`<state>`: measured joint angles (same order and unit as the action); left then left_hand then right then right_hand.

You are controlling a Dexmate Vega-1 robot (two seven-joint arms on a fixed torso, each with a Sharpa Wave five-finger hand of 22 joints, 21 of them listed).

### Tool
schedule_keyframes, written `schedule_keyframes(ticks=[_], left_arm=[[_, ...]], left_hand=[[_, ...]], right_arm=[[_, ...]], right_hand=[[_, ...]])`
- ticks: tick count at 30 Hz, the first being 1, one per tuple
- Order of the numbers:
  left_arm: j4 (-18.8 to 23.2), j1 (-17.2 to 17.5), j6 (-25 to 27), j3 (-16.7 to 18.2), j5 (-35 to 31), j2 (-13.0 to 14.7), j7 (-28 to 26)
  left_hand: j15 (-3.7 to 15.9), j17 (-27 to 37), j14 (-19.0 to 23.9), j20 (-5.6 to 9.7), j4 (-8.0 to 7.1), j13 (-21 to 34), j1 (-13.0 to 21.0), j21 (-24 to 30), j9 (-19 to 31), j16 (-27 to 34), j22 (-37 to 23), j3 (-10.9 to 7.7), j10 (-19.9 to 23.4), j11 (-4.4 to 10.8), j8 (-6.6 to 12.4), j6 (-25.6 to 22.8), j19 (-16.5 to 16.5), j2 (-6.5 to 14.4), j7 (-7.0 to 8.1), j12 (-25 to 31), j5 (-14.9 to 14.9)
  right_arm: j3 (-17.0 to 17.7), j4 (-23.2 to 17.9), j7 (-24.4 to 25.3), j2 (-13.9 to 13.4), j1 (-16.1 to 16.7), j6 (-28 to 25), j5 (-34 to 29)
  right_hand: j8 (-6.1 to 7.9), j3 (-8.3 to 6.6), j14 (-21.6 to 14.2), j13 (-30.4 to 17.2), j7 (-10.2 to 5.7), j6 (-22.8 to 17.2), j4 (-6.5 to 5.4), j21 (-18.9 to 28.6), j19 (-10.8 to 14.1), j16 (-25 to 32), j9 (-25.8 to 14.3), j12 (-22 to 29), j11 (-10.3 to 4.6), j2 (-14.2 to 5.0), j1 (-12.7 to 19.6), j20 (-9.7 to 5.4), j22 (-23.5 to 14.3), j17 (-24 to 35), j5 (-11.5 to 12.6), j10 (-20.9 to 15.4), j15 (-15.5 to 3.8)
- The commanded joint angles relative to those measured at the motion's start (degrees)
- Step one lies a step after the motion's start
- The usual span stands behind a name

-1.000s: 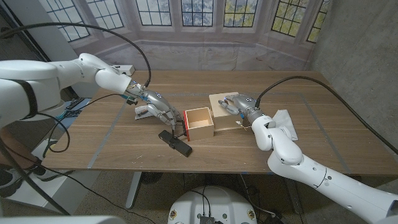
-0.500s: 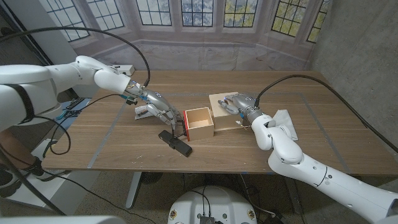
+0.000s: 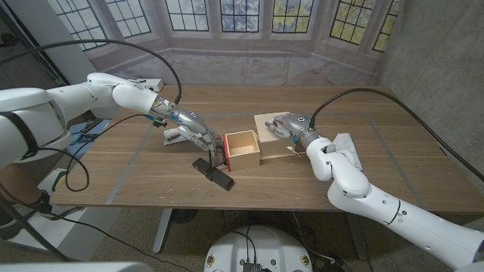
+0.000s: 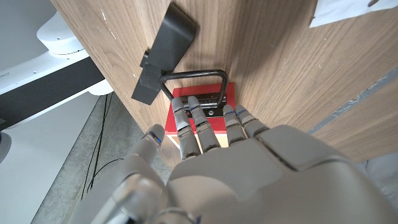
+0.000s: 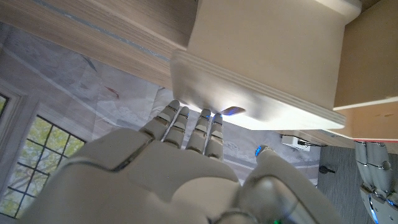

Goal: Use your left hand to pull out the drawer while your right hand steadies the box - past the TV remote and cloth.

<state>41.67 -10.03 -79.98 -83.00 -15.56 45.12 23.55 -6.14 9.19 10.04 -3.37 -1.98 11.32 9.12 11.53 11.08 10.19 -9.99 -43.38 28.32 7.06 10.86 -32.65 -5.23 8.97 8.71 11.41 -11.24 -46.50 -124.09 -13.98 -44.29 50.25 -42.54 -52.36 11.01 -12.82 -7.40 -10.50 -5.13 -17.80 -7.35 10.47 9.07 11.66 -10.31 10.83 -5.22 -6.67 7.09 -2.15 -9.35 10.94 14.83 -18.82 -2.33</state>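
Observation:
The light wooden box [image 3: 270, 122] stands mid-table with its drawer [image 3: 243, 148] pulled out toward my left, open and hollow. The drawer's red front [image 3: 226, 152] carries a black wire handle [image 4: 193, 75]. My left hand [image 3: 193, 134] reaches to that front with straight fingers [image 4: 194, 118]; their tips lie on the red face [image 4: 226, 93] just short of the handle loop, holding nothing. My right hand [image 3: 291, 126] rests on the box's top, fingers [image 5: 186, 127] stretched against the box [image 5: 267, 56]. The black TV remote [image 3: 213, 173] lies just in front of the drawer, and the white cloth [image 3: 348, 151] lies right of the box.
The remote [image 4: 165, 53] sits near the table's front edge [image 3: 227, 202], close below my left hand. A white paper label [image 3: 172, 137] lies under my left wrist. Small devices [image 3: 151, 81] stand at the table's far left corner. Tape lines mark the tabletop.
My left arm's upper part has shifted slightly. Both hands, the drawer and the box stay where they were.

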Motion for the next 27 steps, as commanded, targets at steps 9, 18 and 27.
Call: schedule_keyframes(ticks=[9, 18, 27], left_arm=[[2.8, 5.8, 0.0, 10.9, 1.4, 2.4, 7.3], [2.4, 6.1, 0.0, 11.4, 0.2, 2.6, 5.8], [1.8, 5.2, 0.0, 10.2, -1.2, 2.2, 3.1]], left_hand=[[0.45, 0.1, 0.5, 0.03, 0.48, 0.1, -0.3, 0.2, 0.1, 0.1, -0.2, -0.13, -0.1, 0.24, -0.07, -0.1, -0.4, 0.1, -0.02, 0.1, 0.1], [0.54, 0.1, 0.6, 0.12, 0.54, 0.1, -0.3, 0.2, 0.1, 0.1, -0.2, -0.14, -0.1, -0.07, -0.04, 0.0, -0.5, 0.2, 0.05, 0.2, 0.1], [0.64, 0.1, 0.6, 0.36, 0.61, 0.1, -0.2, 0.2, 0.1, 0.0, -0.2, -0.17, -0.2, 0.11, -0.02, 0.0, -0.5, 0.2, -0.05, 0.2, 0.1]], right_arm=[[-0.3, -1.4, -2.6, 2.9, -0.6, 0.8, -4.1], [0.2, -1.7, -3.4, 3.5, -0.8, 1.9, -5.6], [1.4, -1.8, -3.3, 4.1, -0.4, 2.5, -6.2]], right_hand=[[0.09, -0.71, -0.4, -0.3, 0.2, 0.0, 0.2, 0.1, 0.2, -0.1, -0.3, -0.1, 0.33, -0.86, 0.1, -1.85, -0.1, 0.0, 0.4, 0.0, -0.39], [0.07, -0.81, -0.4, -0.3, 0.17, 0.1, 0.33, 0.1, 0.2, -0.2, -0.3, 0.0, 0.3, -0.78, 0.2, -1.78, -0.1, -0.1, 0.4, 0.0, -0.41], [0.09, -0.94, -0.5, -0.3, 0.23, 0.1, 0.47, 0.1, 0.2, -0.2, -0.2, -0.1, 0.32, -0.71, 0.3, -1.74, -0.1, -0.1, 0.4, 0.1, -0.44]])
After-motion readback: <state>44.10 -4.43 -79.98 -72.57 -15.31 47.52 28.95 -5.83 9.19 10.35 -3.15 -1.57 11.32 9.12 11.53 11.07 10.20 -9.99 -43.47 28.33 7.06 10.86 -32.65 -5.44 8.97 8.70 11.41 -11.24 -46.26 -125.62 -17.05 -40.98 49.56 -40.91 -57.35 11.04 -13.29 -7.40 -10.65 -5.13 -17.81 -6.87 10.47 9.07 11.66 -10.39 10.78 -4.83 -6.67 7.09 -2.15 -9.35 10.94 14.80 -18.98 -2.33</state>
